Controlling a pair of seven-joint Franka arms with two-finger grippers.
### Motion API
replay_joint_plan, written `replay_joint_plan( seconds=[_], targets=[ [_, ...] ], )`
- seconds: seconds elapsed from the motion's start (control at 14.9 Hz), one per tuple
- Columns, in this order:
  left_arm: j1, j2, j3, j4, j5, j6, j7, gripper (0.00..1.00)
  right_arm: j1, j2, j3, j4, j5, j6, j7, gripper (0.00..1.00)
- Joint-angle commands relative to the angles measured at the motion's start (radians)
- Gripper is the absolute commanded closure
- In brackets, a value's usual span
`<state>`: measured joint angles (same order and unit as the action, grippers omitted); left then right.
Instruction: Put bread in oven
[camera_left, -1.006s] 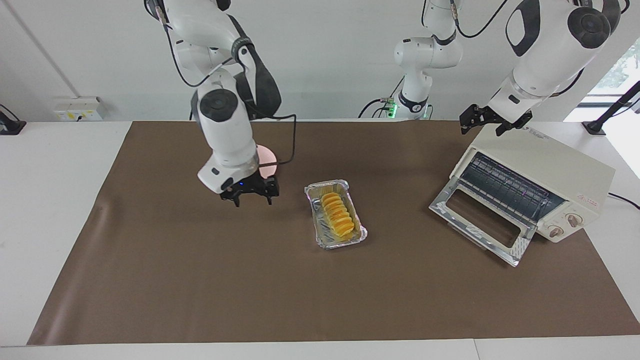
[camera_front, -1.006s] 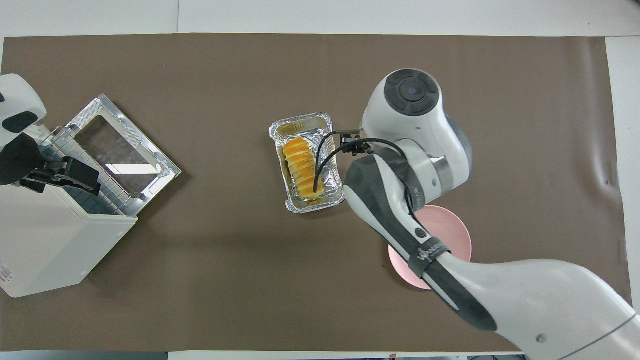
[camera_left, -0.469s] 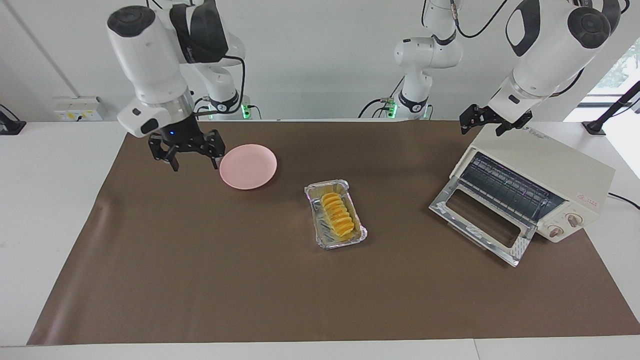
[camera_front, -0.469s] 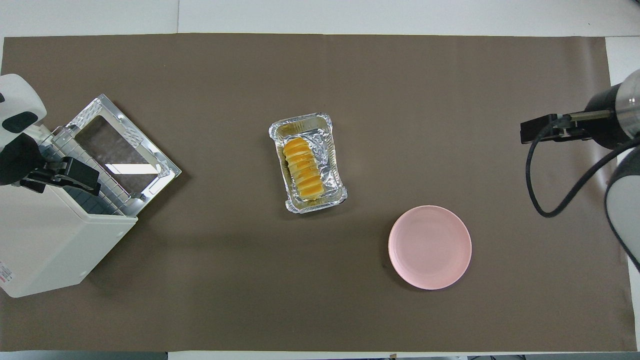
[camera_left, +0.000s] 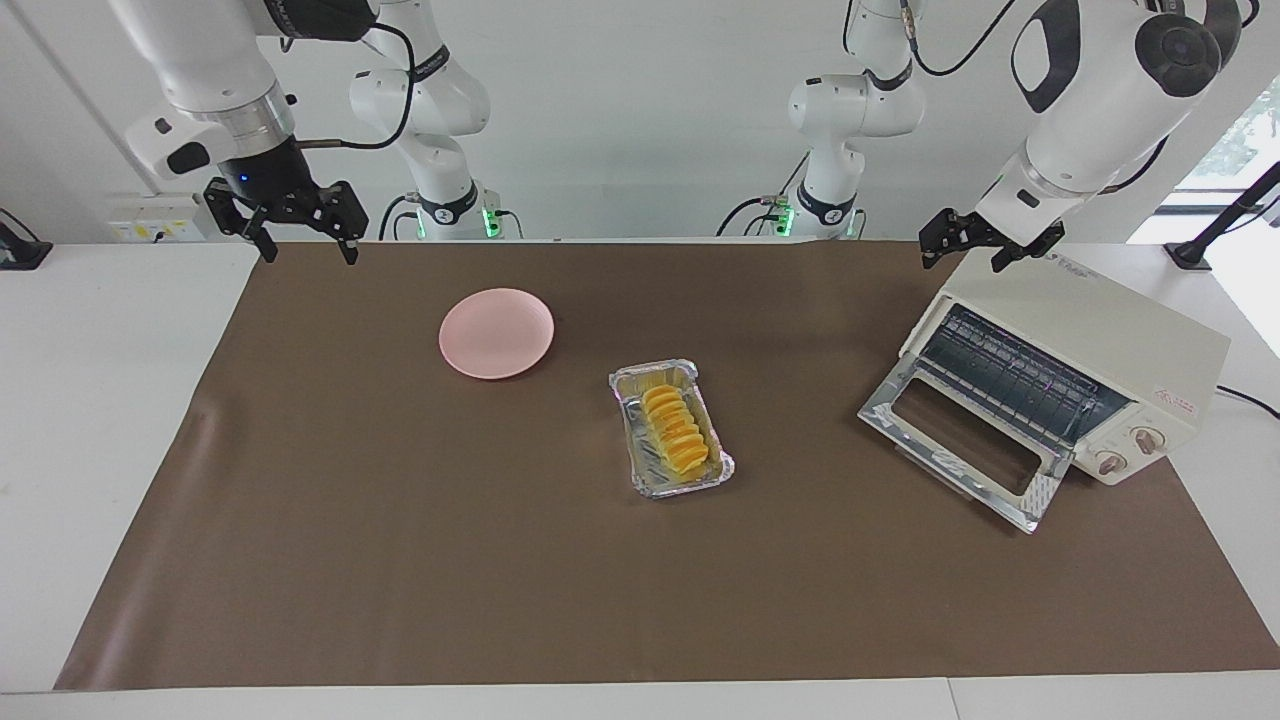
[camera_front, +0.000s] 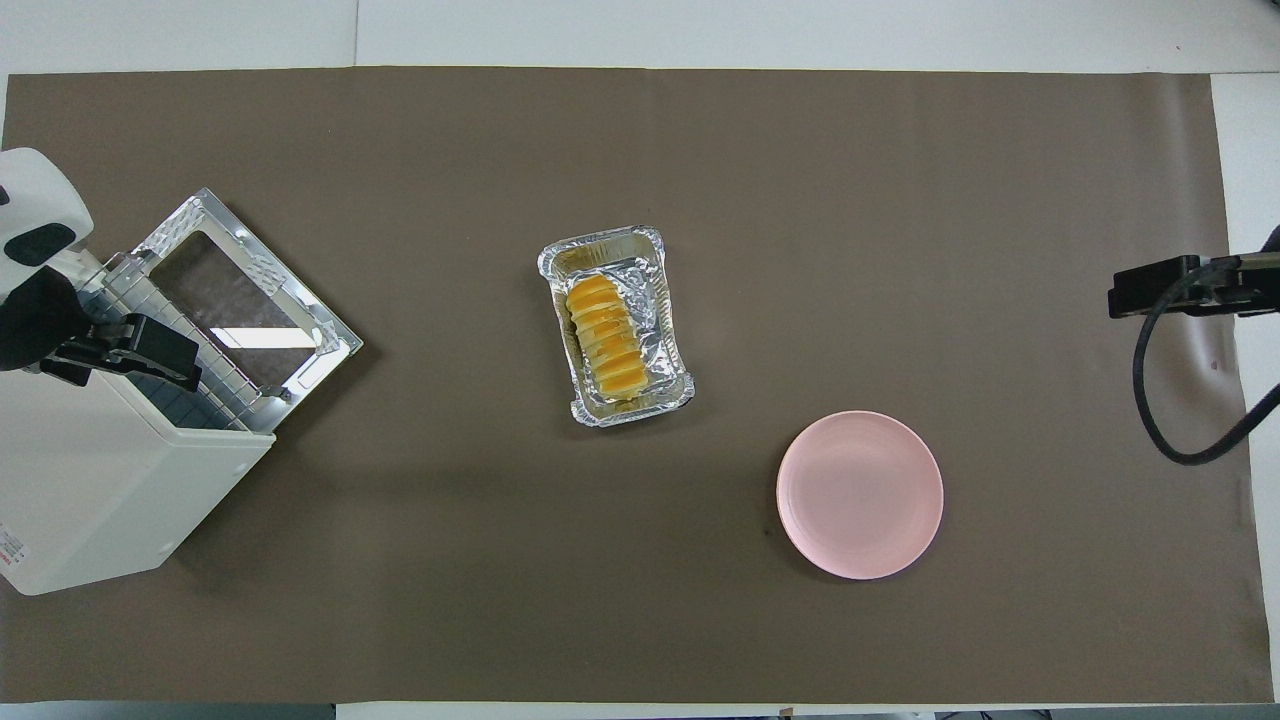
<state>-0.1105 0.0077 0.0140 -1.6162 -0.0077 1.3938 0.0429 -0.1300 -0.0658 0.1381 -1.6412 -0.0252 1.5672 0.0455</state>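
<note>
Facing view, oven (camera_left: 1095, 345) door down, red label perhaps, unreadable

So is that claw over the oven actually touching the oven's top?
Cannot tell. In the facing view the left gripper sits right at the top edge of the oven, with no plain gap or contact. The overhead view only shows it over the oven.
</note>
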Motion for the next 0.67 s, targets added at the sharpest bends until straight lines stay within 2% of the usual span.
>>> replay_joint_plan(
  seconds=[0.0, 0.6],
  targets=[
    [0.009, -0.017, -0.006, -0.013, 0.011, 0.011, 0.006, 0.00, -0.020, 0.017, 0.014, -0.011, 0.004, -0.007, -0.023, 0.00],
    [0.009, -0.017, -0.006, -0.013, 0.011, 0.011, 0.006, 0.00, -0.025, 0.004, 0.014, -0.045, 0.005, -0.010, -0.015, 0.00]
  ],
)
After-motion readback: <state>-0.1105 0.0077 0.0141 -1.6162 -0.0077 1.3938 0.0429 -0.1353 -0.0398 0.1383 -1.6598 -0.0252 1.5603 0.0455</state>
